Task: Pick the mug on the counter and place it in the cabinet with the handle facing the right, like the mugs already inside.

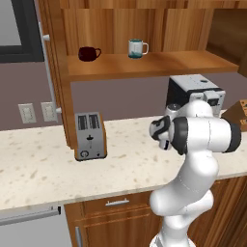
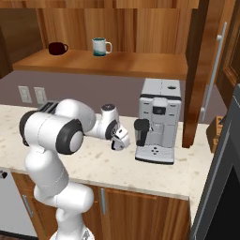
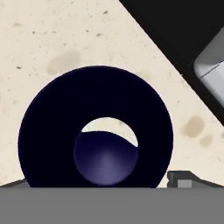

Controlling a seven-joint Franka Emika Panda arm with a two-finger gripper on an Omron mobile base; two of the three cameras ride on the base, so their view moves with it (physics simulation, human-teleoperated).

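Directly under the hand camera sits the mug (image 3: 96,131), its dark navy mouth wide below the lens, standing on the counter (image 3: 52,35) near the back edge, just beside the coffee machine (image 2: 158,119). Both fingertips of the gripper (image 2: 121,140) show, 1 on each side of the mug, so I can tell the claw is spread, not pinching the rim. The handle is not visible from above.

To do the pick well, I would settle 1 finger inside the wall and 1 outside, squeeze firmly, then lift straight up clear of the machine. Up in the cabinet (image 1: 144,65), the 2 mugs, maroon (image 1: 88,53) and teal-banded (image 1: 136,48), point their handles right; rotate the wrist to match before setting down.
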